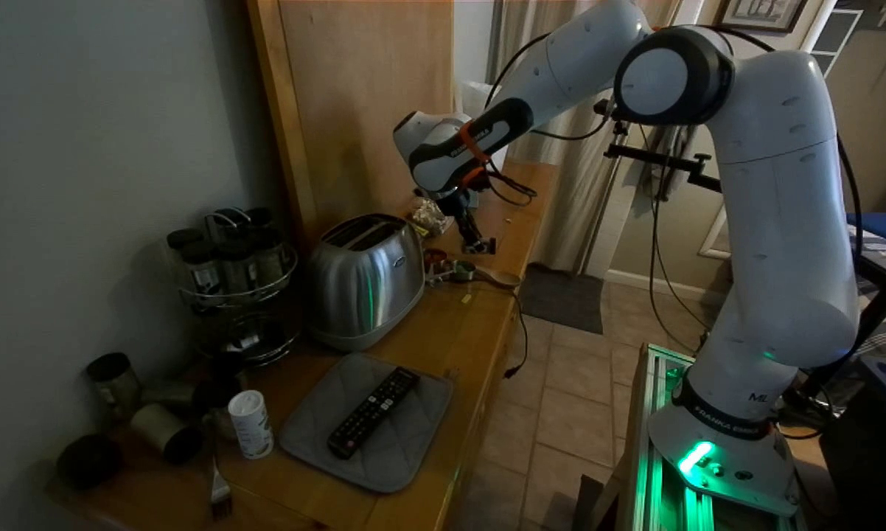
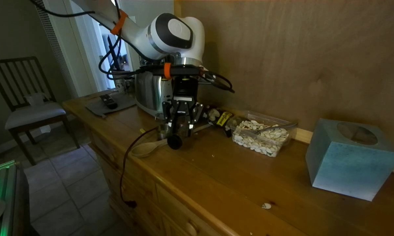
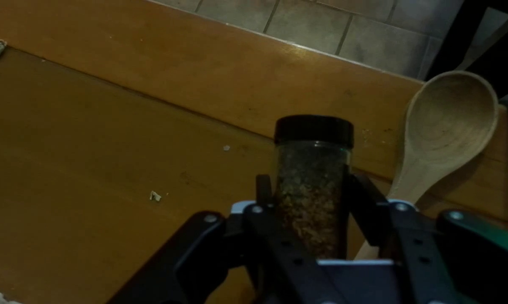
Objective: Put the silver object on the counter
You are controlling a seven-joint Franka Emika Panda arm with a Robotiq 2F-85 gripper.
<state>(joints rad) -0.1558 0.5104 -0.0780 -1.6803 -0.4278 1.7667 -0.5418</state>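
The counter (image 1: 454,343) is a long light-brown wooden worktop; it also shows in an exterior view (image 2: 200,173) and the wrist view (image 3: 110,139). A silver toaster (image 1: 369,276) stands upright on it, partly hidden behind the arm in an exterior view (image 2: 149,90). My gripper (image 3: 309,190) is shut on a clear spice jar (image 3: 313,162) with a black lid and brownish flakes. The jar's lid end (image 2: 174,142) points out from the fingers, low over the counter; I cannot tell whether it touches. The gripper (image 2: 183,127) is on the near side of the toaster there.
A wooden spoon (image 3: 452,114) lies beside the jar. A tub of seeds (image 2: 262,137), a dark packet (image 2: 223,118) and a teal tissue box (image 2: 354,164) are along the back panel. A cord (image 2: 122,183) hangs over the front edge. A grey pad (image 1: 421,435) bears a remote.
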